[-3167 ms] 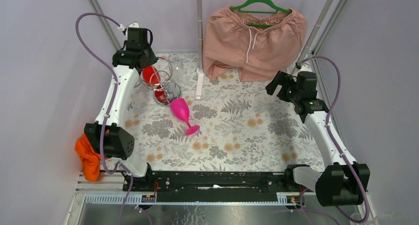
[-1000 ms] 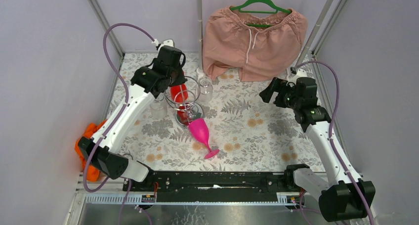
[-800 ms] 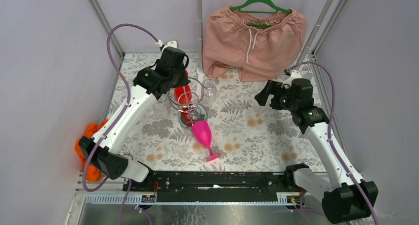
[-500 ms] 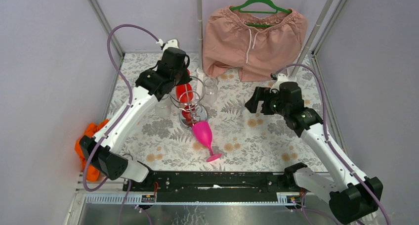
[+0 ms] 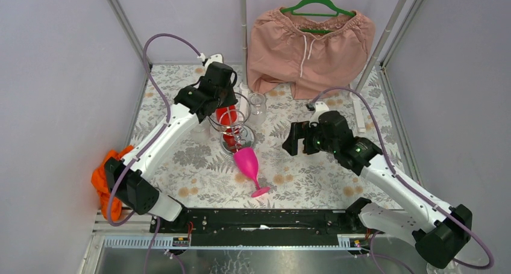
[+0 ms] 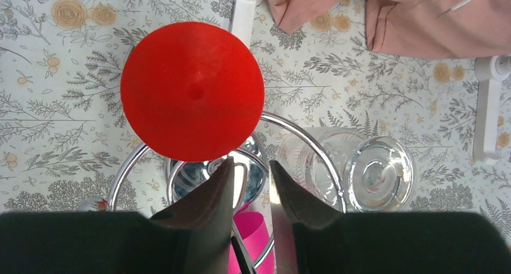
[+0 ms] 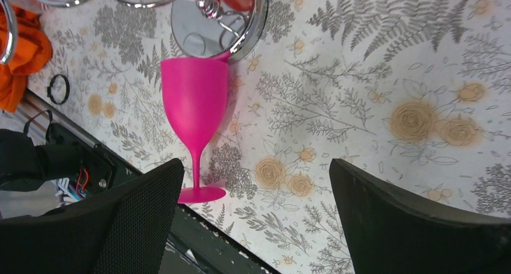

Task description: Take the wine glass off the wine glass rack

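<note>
The chrome wine glass rack (image 5: 237, 143) stands mid-table. My left gripper (image 5: 227, 102) is above it, opening to let go of a wire of its top ring (image 6: 293, 127); the fingers (image 6: 211, 193) stand close together. A red wine glass (image 6: 193, 96) hangs upside down on the rack, foot up. A clear glass (image 6: 373, 173) hangs on the ring's right side. A pink wine glass (image 5: 247, 162) lies on the table, rim against the rack's base (image 7: 217, 21); it also shows in the right wrist view (image 7: 194, 99). My right gripper (image 5: 293, 140) is open and empty, right of the pink glass.
Pink shorts (image 5: 310, 42) hang on a green hanger at the back, beside a vertical pole (image 5: 243, 27). An orange cloth (image 5: 105, 186) lies off the table's left edge. A white bar (image 5: 355, 111) lies at the right. The black front rail (image 5: 265, 218) borders the near edge.
My left gripper has brought the rack and its hanging glasses from the back left to the middle, the pink glass sliding along. My right arm has swung left and lower toward the pink glass.
</note>
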`<state>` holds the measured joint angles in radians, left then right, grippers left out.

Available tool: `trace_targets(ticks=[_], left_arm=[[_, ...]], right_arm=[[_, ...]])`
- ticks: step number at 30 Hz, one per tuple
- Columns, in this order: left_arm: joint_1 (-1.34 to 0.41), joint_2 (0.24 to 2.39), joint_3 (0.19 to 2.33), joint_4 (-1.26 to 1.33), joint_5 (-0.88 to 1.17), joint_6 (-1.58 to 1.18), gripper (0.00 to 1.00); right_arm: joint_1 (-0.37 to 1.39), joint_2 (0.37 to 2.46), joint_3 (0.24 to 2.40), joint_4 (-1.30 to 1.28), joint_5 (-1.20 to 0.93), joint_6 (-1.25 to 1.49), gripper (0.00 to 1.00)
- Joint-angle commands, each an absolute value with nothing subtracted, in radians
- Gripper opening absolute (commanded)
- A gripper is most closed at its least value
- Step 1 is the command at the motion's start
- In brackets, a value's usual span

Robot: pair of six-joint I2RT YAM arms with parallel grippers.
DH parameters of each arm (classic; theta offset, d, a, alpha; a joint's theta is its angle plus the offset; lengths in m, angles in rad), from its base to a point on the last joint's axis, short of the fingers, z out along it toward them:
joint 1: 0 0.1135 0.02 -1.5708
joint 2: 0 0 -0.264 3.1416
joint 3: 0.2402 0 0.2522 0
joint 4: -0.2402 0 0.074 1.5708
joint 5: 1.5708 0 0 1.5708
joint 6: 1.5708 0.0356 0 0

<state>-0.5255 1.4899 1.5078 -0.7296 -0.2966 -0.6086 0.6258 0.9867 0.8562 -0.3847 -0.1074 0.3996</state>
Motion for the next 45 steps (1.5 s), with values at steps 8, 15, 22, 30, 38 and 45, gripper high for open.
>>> trace_targets(ticks=[8, 15, 22, 30, 38, 45], left_arm=[[-0.535, 1.386, 1.446, -0.765, -0.345, -0.599, 0.53], [-0.535, 1.324, 1.503, -0.857, -0.440, -0.590, 0.54], [-0.535, 1.187, 1.516, -0.897, -0.525, -0.628, 0.53], [-0.535, 1.060, 1.503, -0.899, -0.535, -0.616, 0.54], [-0.535, 1.037, 1.459, -0.892, -0.523, -0.610, 0.54], [-0.535, 1.021, 1.431, -0.874, -0.520, -0.603, 0.55]], right_arm=[[0.882, 1.132, 0.886, -0.358, 0.058, 0.445, 1.00], [1.013, 1.255, 0.952, -0.374, 0.139, 0.451, 1.00], [1.102, 1.391, 1.031, -0.389, 0.179, 0.456, 1.00], [1.153, 1.579, 1.073, -0.352, 0.176, 0.487, 1.00], [1.163, 1.697, 1.115, -0.339, 0.181, 0.495, 1.00], [1.183, 1.781, 1.148, -0.356, 0.195, 0.509, 0.91]])
